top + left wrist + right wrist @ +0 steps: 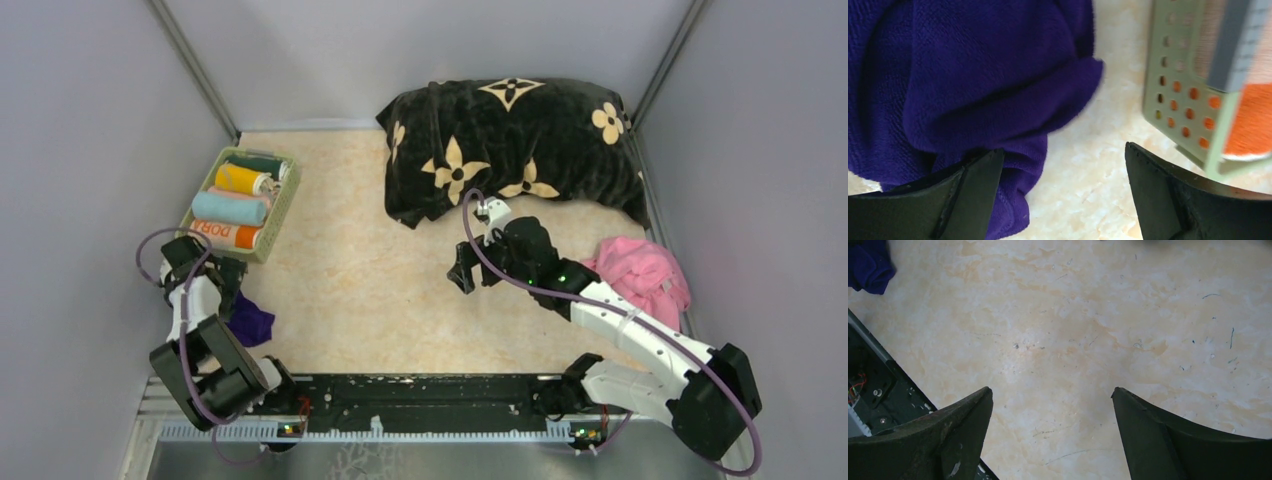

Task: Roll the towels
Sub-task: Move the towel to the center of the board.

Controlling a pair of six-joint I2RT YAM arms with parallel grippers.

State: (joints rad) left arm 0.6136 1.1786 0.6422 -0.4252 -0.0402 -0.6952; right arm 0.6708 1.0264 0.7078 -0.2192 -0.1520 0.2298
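Note:
A crumpled dark purple towel (252, 320) (973, 75) lies on the table at the left, beside my left arm. My left gripper (226, 278) (1063, 165) hovers low over it, open. The cloth's edge lies against the left finger (973, 195) and nothing is pinched. A pink towel (645, 275) sits bunched at the right, next to my right arm. My right gripper (463, 278) (1053, 400) is open over bare table at the centre and holds nothing. The purple towel (868, 265) shows in the top left corner of the right wrist view.
A green perforated basket (285, 205) (1168, 100) at the back left holds several rolled towels, among them a light blue one (230, 208) and an orange one (225, 235) (1253, 120). A big black flowered cushion (510, 150) fills the back right. Grey walls enclose the table.

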